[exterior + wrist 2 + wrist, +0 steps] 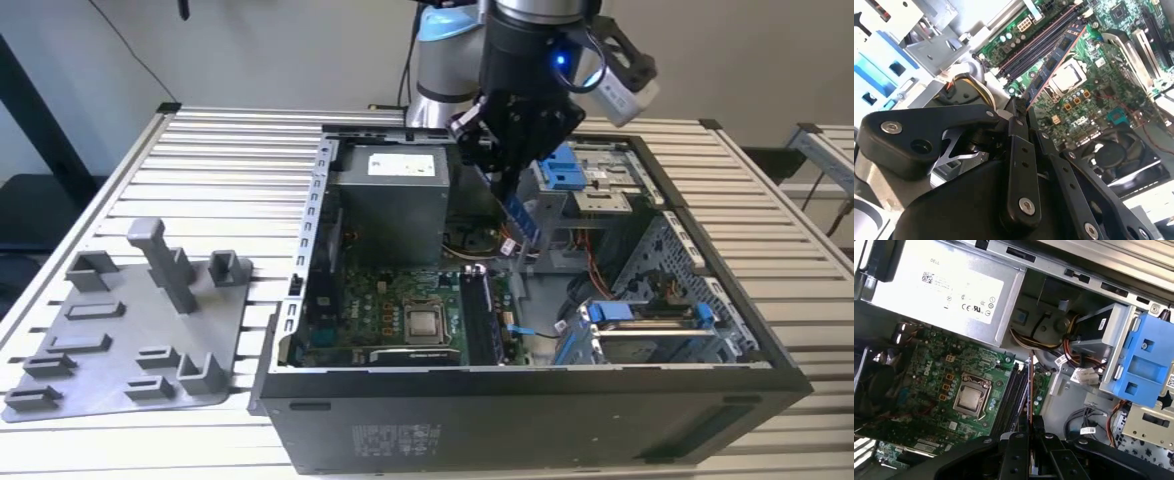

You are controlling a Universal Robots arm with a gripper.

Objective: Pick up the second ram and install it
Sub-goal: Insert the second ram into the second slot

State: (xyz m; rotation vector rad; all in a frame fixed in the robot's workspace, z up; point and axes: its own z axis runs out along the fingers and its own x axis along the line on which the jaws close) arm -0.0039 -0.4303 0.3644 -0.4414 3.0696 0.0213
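Exterior view, left to right: the grey tray (100, 340) lies at the left edge of the worktop (227, 140), well apart from the work. The open computer case (534, 425) occupies the middle of the worktop. The gripper (509, 188) hangs over the far half of the case, just beside the power supply (387, 190) on the exterior view's right. The fingers are closed narrow on the second ram (522, 218) and pinch its upper end. The second ram hangs below them, clear of the motherboard (387, 300).

Orientation: the long axis of the second ram runs steeply downward from the fingers. The free end leans toward the exterior view's right and points into the case.

Second wrist view: the second ram (1056, 65) extends straight out from the fingers (1018, 150) toward the memory slots (1036, 47). Its long axis runs roughly parallel with them. It appears between the slots and the processor (1066, 80).

First wrist view: the second ram (1030, 390) is seen edge-on as a thin line. Here it appears beside the memory slots (1010, 395), on the side away from the processor (970, 399).

Judgement: the two wrist views place it on opposite sides of the slots. It therefore hangs above them, near but not seated. The exact sideways offset cannot be told.
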